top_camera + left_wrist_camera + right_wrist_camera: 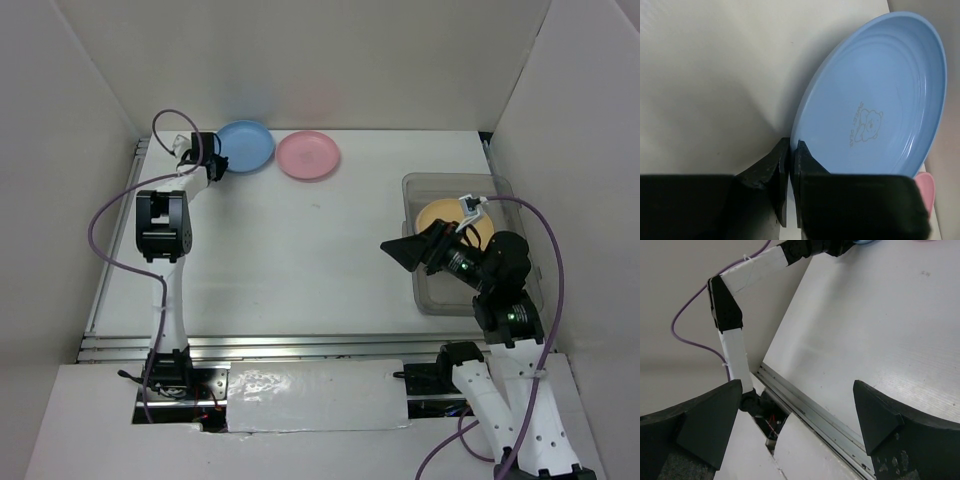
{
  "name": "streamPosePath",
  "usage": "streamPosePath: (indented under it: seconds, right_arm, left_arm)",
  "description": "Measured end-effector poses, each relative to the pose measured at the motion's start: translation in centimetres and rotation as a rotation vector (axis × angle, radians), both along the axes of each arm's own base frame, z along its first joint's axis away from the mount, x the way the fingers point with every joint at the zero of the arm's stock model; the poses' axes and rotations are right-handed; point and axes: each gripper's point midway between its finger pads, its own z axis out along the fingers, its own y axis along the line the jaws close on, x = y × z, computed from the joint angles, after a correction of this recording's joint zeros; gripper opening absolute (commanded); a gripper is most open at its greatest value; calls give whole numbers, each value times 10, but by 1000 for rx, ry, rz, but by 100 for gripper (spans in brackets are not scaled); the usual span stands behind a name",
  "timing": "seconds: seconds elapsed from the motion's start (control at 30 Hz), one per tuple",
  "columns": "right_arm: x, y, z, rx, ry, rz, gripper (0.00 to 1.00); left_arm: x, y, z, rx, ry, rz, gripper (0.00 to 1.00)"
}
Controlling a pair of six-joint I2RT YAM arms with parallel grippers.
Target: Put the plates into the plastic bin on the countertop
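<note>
**Blue plate pinched at the rim, bin waiting across the countertop**

From the top camera: left gripper [210, 165] reached out to the far left corner of the countertop [300, 260], at the left rim of the blue plate [245, 146]. Just beside that plate, along the far edge, the pink plate [308, 155]. At the right edge, the plastic bin [425, 290], already holding a pale orange plate [445, 218]. Right gripper [405, 250] hanging just left of the bin, above bare surface.

From the left wrist: fingers [805, 165] drawn almost together, nipping the blue plate's thin rim, with the plate's far side tilted up off the surface. Only a shallow bite, by the look of it. Better to lift slowly and keep the plate from swinging or slipping. Carry high enough to clear the pink plate and the bin's wall, then lower flat over the plate already inside.

From the right wrist: jaws spread wide, nothing between them. Below, the white surface, the metal rail [810, 410] along its near edge, and the left arm [735, 350] stretching away.

Surface smooth, white and matte, with little to stop a dropped plate sliding. White walls [300, 60] close on three sides, so little room for a wide swing near the corner.
</note>
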Motion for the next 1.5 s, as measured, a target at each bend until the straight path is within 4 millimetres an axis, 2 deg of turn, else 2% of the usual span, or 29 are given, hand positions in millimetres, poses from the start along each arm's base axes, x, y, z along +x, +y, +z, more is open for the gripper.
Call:
streamPosePath:
  seconds: [0.07,0.1,0.13,0.23,0.3,0.37,0.43,0.5,0.57,0.67,0.73,0.8,0.9,1.0,1.03,1.07,1.1,1.13,1.17,1.2,1.27,1.3,1.33,1.37,1.43,1.5]
  right_arm:
    - [-1,0,2,0,-5,-3,100]
    - [0,0,2,-2,-7,-6,100]
    - [0,-1,2,-4,-9,-9,100]
    - [4,-1,-2,-12,5,-23,100]
    - [12,2,-8,-27,36,-39,100]
    - [21,7,-17,-52,74,-52,100]
    - [34,12,-24,-83,108,-67,100]
    - [48,20,-29,-113,128,-76,100]
    - [65,28,-39,-146,158,-81,100]
    - [87,40,-58,-204,211,-91,100]
    - [97,44,-71,-242,238,-106,100]
    - [100,48,-83,-270,261,-114,100]
    - [102,54,-94,-300,275,-122,98]
    - [102,62,-106,-336,286,-119,72]
    - [102,64,-110,-350,293,-124,59]
    - [103,65,-114,-363,298,-130,32]
    - [103,66,-118,-378,302,-133,22]
    - [102,67,-121,-385,307,-143,6]
    - [102,67,-122,-390,311,-155,0]
    - [102,68,-120,-379,315,-169,0]
    - [101,71,-116,-379,305,-189,0]
    - [101,72,-116,-384,305,-198,0]
    - [101,73,-115,-383,311,-209,0]
    - [103,72,-112,-387,310,-229,0]
    - [112,56,-114,-417,329,-301,0]
    - [127,26,-120,-426,369,-406,0]
  left_arm:
    - [-6,4,2,-6,4,8,0]
    - [-17,8,2,-3,22,17,0]
    - [-35,13,5,-1,48,35,0]
    - [-107,27,12,25,150,72,0]
    - [-159,32,30,57,186,70,0]
    - [-191,24,63,102,173,20,0]
    - [-201,-4,104,142,103,-79,0]
    - [-208,-47,140,159,9,-216,0]
    - [-225,-93,163,167,-59,-367,0]
    - [-263,-146,174,188,-73,-543,0]
    - [-286,-172,177,201,-71,-631,0]
    - [-306,-189,179,207,-65,-695,0]
    - [-329,-200,182,224,-56,-759,0]
    - [-344,-208,189,227,-69,-797,0]
    - [-348,-211,190,232,-71,-805,0]
    - [-352,-212,191,241,-68,-812,0]
    - [-356,-214,190,251,-64,-817,0]
    - [-359,-213,189,265,-53,-817,0]
    - [-362,-213,186,281,-40,-819,0]
    - [-365,-208,182,299,-16,-810,0]
    - [-366,-203,179,310,7,-794,10]
    - [-366,-201,181,319,10,-787,39]
    - [-366,-199,183,331,12,-782,57]
    - [-366,-196,185,345,14,-774,99]
    - [-365,-194,191,345,3,-743,99]
    - [-367,-187,197,349,-9,-715,99]
